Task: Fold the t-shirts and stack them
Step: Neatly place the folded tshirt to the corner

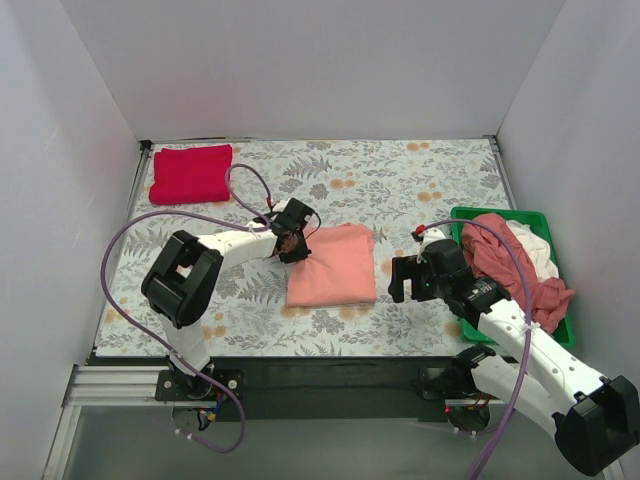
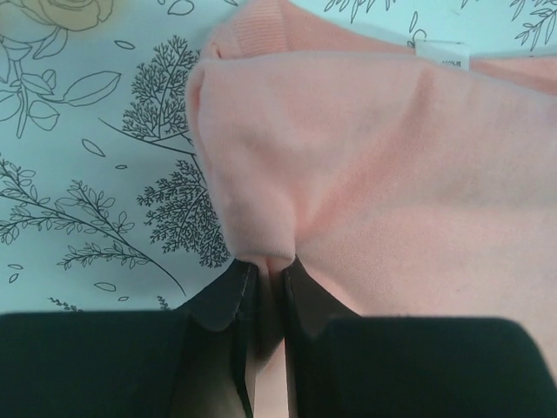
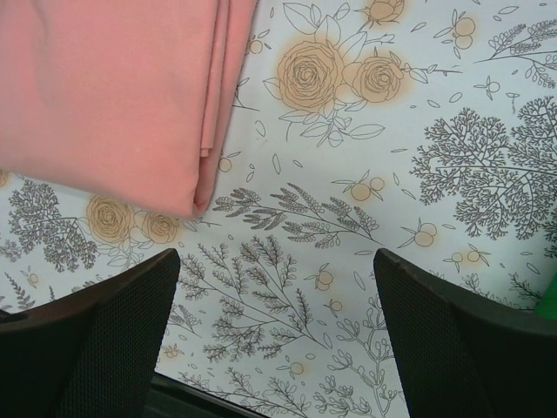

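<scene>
A folded salmon-pink t-shirt (image 1: 332, 266) lies mid-table. My left gripper (image 1: 290, 243) is at its left edge, shut on a pinch of the pink fabric (image 2: 261, 235). The shirt's collar and white label (image 2: 441, 52) show in the left wrist view. A folded red t-shirt (image 1: 191, 173) lies at the back left. My right gripper (image 1: 405, 280) is open and empty over bare table, just right of the pink shirt, whose near-right corner (image 3: 113, 96) shows in the right wrist view.
A green bin (image 1: 540, 222) at the right holds a heap of unfolded shirts, rust red (image 1: 505, 262) and white (image 1: 538, 250). White walls close in the table on three sides. The cloth has a floral print (image 1: 400, 180).
</scene>
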`<action>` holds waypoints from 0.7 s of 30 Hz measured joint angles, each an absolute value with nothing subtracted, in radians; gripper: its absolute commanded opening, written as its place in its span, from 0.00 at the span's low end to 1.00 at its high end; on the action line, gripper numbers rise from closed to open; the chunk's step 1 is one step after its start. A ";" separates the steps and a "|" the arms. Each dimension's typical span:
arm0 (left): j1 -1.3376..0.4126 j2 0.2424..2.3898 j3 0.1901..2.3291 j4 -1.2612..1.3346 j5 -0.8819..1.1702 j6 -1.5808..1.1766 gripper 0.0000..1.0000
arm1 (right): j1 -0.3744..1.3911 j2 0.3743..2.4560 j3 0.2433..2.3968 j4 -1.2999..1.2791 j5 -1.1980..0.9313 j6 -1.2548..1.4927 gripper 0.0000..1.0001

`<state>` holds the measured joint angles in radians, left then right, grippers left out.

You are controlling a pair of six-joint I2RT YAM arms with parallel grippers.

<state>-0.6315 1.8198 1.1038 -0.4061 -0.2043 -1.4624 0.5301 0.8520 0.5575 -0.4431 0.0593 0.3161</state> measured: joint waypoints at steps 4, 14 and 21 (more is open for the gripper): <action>-0.634 1.829 1.124 -0.419 -0.224 -1.448 0.00 | 0.521 0.852 0.546 -0.440 0.076 0.309 0.98; -0.655 1.872 1.176 -0.419 -0.541 -1.191 0.00 | 0.508 0.855 0.542 -0.440 0.097 0.303 0.98; -0.587 1.887 1.179 -0.280 -0.712 -0.878 0.00 | 0.498 0.879 0.542 -0.439 0.106 0.298 0.98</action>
